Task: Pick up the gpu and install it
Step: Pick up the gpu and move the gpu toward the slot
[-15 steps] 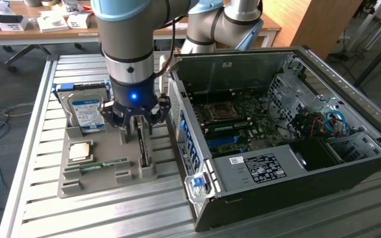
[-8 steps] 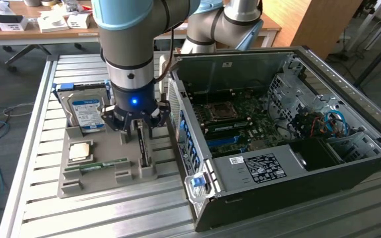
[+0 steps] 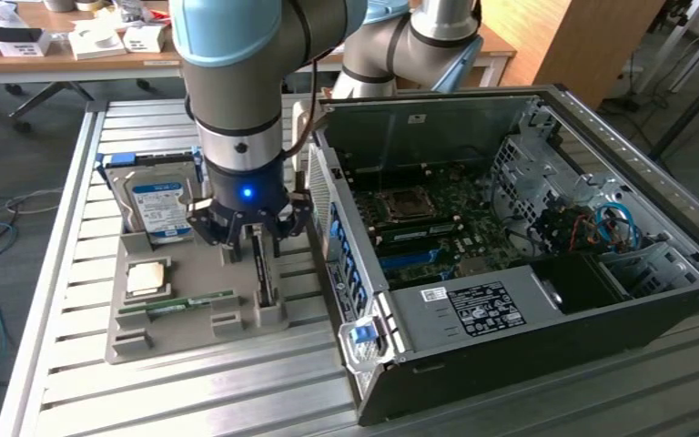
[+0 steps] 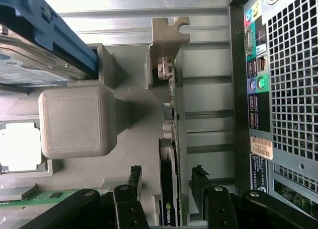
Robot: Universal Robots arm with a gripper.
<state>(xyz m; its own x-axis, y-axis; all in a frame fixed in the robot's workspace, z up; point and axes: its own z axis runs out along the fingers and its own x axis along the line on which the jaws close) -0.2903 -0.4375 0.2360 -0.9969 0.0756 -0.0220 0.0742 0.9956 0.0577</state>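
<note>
Standing on edge, gpu runs alongside case.

A parts tray is laid on the slatted table, at the exterior view's left of the open computer case. In the tray, the hard drive is set farthest back, the processor nearer, and the memory stick nearest. The graphics card is stood on edge in the slot beside the case. It is straddled by the spread gripper, with one finger on each side and neither touching.
</note>
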